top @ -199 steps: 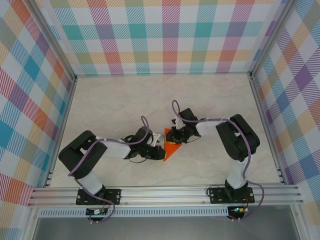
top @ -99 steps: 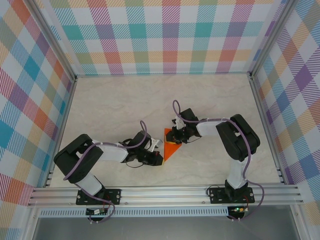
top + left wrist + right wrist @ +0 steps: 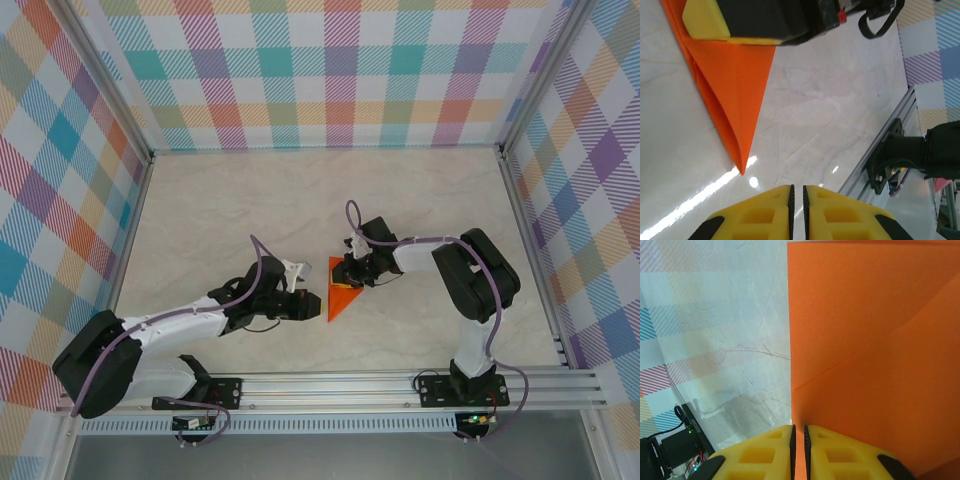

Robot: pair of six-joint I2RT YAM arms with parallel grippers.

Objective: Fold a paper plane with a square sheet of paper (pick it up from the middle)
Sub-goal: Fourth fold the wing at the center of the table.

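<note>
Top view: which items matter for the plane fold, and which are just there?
Job:
folded orange paper
right gripper, slightly open at the paper's edge
left gripper, slightly open, short of the paper's tip

Just there:
marble-look table
plaid walls
aluminium rail

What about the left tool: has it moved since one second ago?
Yes. The left tool rose and drew back slightly leftward, away from the folded orange paper.

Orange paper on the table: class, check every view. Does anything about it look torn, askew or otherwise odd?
Nothing stands out. The orange paper lies flat on the table, folded to a clean point, no tear showing. The right gripper rests on its wide end; the left gripper hovers slightly open near the tip, apart from it.
</note>
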